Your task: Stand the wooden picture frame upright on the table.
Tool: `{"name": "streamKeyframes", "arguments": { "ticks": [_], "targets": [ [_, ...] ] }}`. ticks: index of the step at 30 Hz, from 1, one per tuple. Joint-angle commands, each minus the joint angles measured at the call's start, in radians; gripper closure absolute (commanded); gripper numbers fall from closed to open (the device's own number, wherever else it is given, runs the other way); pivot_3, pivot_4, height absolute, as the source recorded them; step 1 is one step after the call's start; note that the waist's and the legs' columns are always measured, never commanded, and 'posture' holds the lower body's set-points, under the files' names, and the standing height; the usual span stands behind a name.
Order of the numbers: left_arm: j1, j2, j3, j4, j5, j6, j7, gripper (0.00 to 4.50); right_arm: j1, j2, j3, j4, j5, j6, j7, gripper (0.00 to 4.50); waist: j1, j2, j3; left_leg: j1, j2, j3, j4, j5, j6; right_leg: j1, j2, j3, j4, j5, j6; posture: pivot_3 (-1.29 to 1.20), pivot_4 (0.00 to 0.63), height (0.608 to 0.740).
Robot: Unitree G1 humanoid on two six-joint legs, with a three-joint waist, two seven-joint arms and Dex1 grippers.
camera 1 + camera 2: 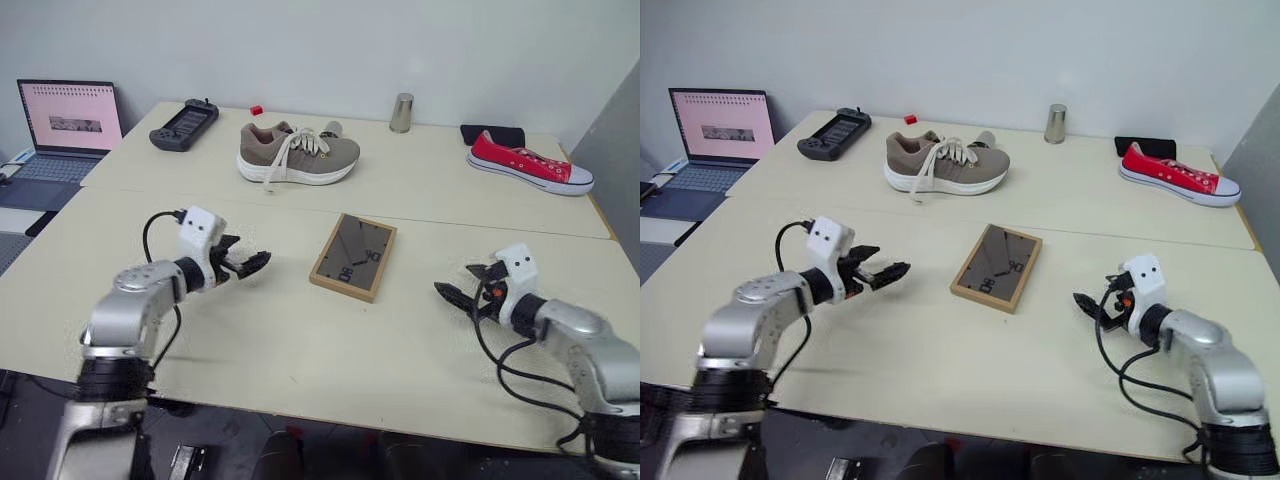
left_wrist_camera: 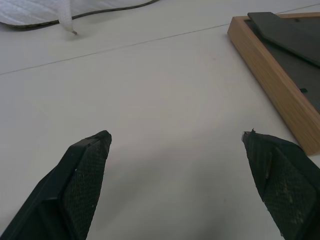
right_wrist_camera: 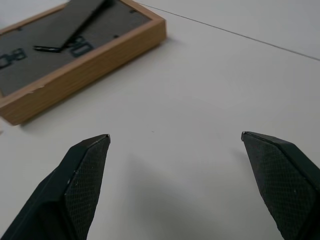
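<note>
the frame (image 1: 354,256) is lying flat, back panel up, mid-tabletop (image 1: 300,350), with bare cream surface showing on both sides. the left tool (image 1: 248,264) and right tool (image 1: 462,291) are hovering wide apart, fingers spread, empty. a tan shoe (image 1: 297,153), red shoe (image 1: 528,163), cup (image 1: 401,113) and game controller (image 1: 184,125) are sitting along the far edge before a pale wall.
</note>
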Motion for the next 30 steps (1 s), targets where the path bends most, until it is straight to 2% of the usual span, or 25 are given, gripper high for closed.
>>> {"name": "streamKeyframes", "arguments": {
  "ticks": [1, 7, 25, 30],
  "targets": [
    [-0.054, 0.043, 0.005, 0.023, -0.028, -0.017, -0.1, 0.0, -0.037, -0.029, -0.024, 0.012, 0.031, -0.007, 0.044, 0.01, -0.001, 0.0, 0.0, 0.0, 0.0, 0.0, 0.0, 0.0, 0.0, 0.0, 0.0, 0.0, 0.0, 0.0, 0.0, 0.0, 0.15, 0.74],
    [-0.131, 0.024, 0.0, 0.096, -0.001, -0.046, -0.084, 0.0, -0.051, -0.026, -0.01, 0.037, 0.016, -0.029, 0.037, 0.01, -0.002, 0.0, 0.0, 0.0, 0.0, 0.0, 0.0, 0.0, 0.0, 0.0, 0.0, 0.0, 0.0, 0.0, 0.0, 0.0, 0.15, 0.74],
    [-0.149, 0.013, -0.015, 0.11, -0.002, -0.031, -0.089, 0.0, -0.05, -0.019, -0.034, 0.018, 0.033, -0.01, 0.007, 0.01, -0.003, 0.0, 0.0, 0.0, 0.0, 0.0, 0.0, 0.0, 0.0, 0.0, 0.0, 0.0, 0.001, 0.0, 0.0, 0.0, 0.15, 0.74],
    [-0.153, 0.01, 0.002, 0.119, -0.023, -0.02, -0.093, 0.93, -0.053, -0.023, -0.042, 0.014, 0.056, -0.007, 0.013, 1.02, -0.003, 0.0, 0.0, 0.0, 0.0, 0.0, 0.0, 0.0, 0.0, 0.0, 0.0, 0.0, 0.001, 0.0, 0.0, 0.0, 0.15, 0.74]
  ]
}}
